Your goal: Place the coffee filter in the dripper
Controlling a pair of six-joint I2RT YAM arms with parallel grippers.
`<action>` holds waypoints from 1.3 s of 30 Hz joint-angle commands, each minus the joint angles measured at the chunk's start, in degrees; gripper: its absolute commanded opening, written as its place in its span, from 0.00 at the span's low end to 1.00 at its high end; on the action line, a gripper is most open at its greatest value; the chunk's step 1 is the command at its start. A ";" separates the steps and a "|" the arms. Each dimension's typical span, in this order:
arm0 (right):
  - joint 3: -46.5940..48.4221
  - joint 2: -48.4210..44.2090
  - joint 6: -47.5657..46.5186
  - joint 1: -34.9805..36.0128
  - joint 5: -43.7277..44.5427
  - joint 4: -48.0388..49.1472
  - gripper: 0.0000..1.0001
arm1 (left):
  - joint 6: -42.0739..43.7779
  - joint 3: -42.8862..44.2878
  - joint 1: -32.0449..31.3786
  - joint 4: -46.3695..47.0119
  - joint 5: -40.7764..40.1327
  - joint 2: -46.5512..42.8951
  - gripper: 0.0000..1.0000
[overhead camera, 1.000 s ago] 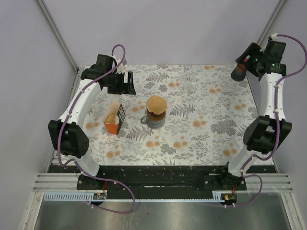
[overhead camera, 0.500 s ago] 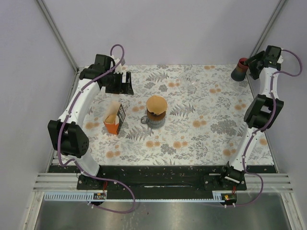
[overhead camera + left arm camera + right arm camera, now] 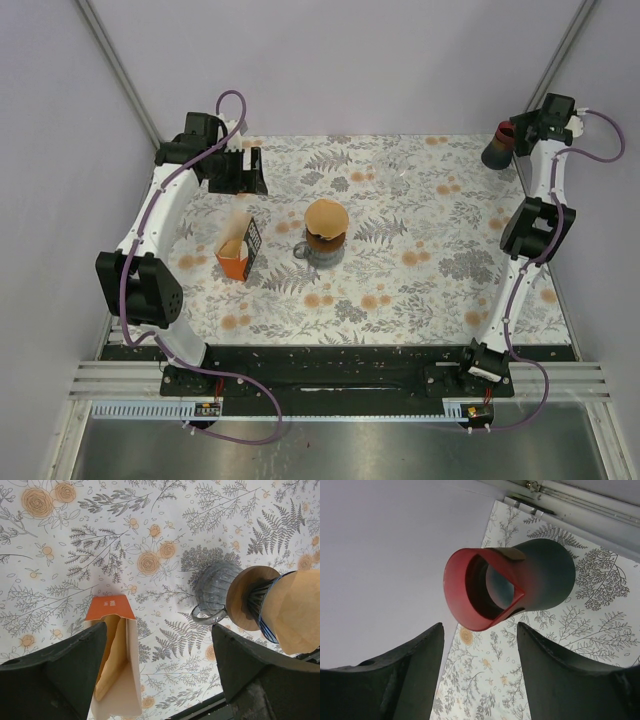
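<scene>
- Coffee filter (image 3: pixel 326 214) sits in the dripper (image 3: pixel 325 241) — right of and nearer than the left tool (image 3: pixel 238 172), whose fingers are apart, empty.
- Right tool (image 3: pixel 517 134) — far-right corner, fingers apart, empty.

Matt tan paper coffee filter (image 3: pixel 296 614), dripper (image 3: pixel 241 598) with smooth wooden collar, ribbed dull grey mug (image 3: pixel 217 582), matt orange cardboard box (image 3: pixel 110 611), glossy red-grey cup (image 3: pixel 542 570)
</scene>
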 commanded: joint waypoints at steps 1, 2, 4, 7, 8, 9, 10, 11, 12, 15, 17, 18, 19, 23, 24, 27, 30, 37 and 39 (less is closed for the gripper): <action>-0.16 1.79 4.52 -1.13 3.96 4.05 0.67 | 0.49 2.13 0.54 1.03 -0.68 -1.33 0.89; -0.43 2.05 4.78 -1.13 4.05 5.20 0.67 | 0.41 2.21 0.54 0.94 -0.59 -1.32 0.89; 0.09 3.01 5.22 -1.13 5.10 4.60 0.66 | 0.23 2.21 0.54 0.94 -0.59 -1.24 0.89; 0.09 4.16 5.66 -1.13 5.98 4.51 0.65 | 0.05 2.48 0.54 0.94 -0.59 -1.06 0.89; 0.36 4.77 5.49 -1.13 5.99 4.51 0.64 | 0.05 2.48 0.54 0.94 -0.51 -1.06 0.89; 0.53 5.30 5.31 -1.13 5.90 4.42 0.63 | 0.05 2.65 0.54 0.94 -0.51 -1.06 0.89; 0.54 5.65 5.40 -1.13 5.72 4.25 0.63 | 0.05 2.65 0.54 1.03 -0.68 -1.06 0.89; 0.54 6.00 5.40 -1.13 5.72 4.16 0.62 | -0.03 2.65 0.54 0.94 -0.59 -1.06 0.89; 0.54 6.35 5.31 -1.13 5.29 4.07 0.61 | -0.03 2.74 0.54 0.94 -0.68 -0.97 0.89; 0.45 6.88 4.96 -1.13 4.58 3.90 0.57 | -0.21 2.74 0.54 0.94 -0.77 -1.06 0.89; 0.71 7.06 4.35 -1.04 4.49 4.07 0.50 | -0.12 2.83 0.54 1.03 -0.77 -1.06 0.89; 0.71 6.97 3.91 -1.13 4.32 4.16 0.46 | -0.30 2.74 0.54 0.94 -0.86 -1.06 0.89; 0.71 6.97 3.47 -1.13 4.14 4.25 0.39 | -0.12 2.74 0.54 1.03 -0.86 -1.15 0.89; -0.95 5.83 2.15 -1.13 3.26 4.33 0.20 | -0.21 2.74 0.54 0.94 -0.94 -1.32 0.89; -2.70 5.13 1.89 -1.13 3.00 4.68 0.17 | -0.12 2.74 0.54 0.94 -0.94 -1.32 0.89; -6.92 2.94 1.10 -1.13 2.56 6.61 0.06 | -0.12 2.74 0.54 1.03 -0.68 -1.41 0.89; -8.60 1.53 -0.74 -1.04 1.33 6.80 0.00 | -0.04 2.48 0.63 0.94 -0.59 -1.41 0.89; -18.08 -9.88 -10.40 -0.08 1.68 11.62 0.00 | 0.05 3.26 0.72 0.68 -0.16 -0.97 0.89; -22.47 -14.97 -13.66 0.19 1.16 13.38 0.00 | 0.14 3.97 0.63 0.15 0.02 -0.62 0.89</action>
